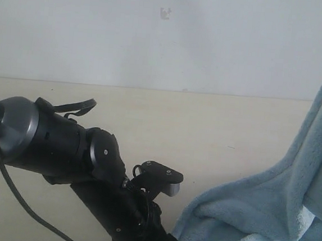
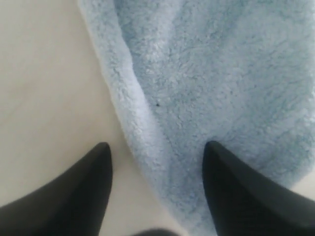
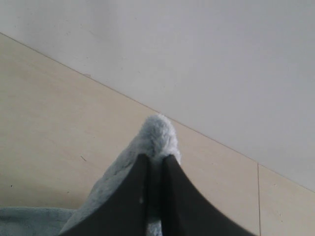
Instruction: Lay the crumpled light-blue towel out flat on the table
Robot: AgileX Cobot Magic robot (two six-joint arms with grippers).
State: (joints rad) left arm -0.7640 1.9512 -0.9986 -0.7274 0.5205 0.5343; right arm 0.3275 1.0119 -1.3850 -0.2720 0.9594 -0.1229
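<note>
R gripper point(image 3: 156, 158) clamped on towel point(image 1: 254, 219), which is draped up right edge of frame; L gripper point(image 2: 157, 145) fingers apart over its edge.

The towel point(image 1: 254, 219) is a plain pale light blue with no pattern. Its fluffy pile looks a shade whiter along the edge that runs between the black fingers point(image 2: 231, 196) of the left claw point(image 2: 157, 145). The right claw point(image 3: 156, 158) is black too, and a grey-blue tuft of the cloth shows just beyond its tips. The worktop point(image 1: 177, 127) under both is plain cream-beige with faint grain. The wall point(image 1: 156, 41) beyond is pale grey-white with one small grey mark point(image 1: 166, 12). The left arm point(image 1: 52, 139) is black with a dull grey band.
</note>
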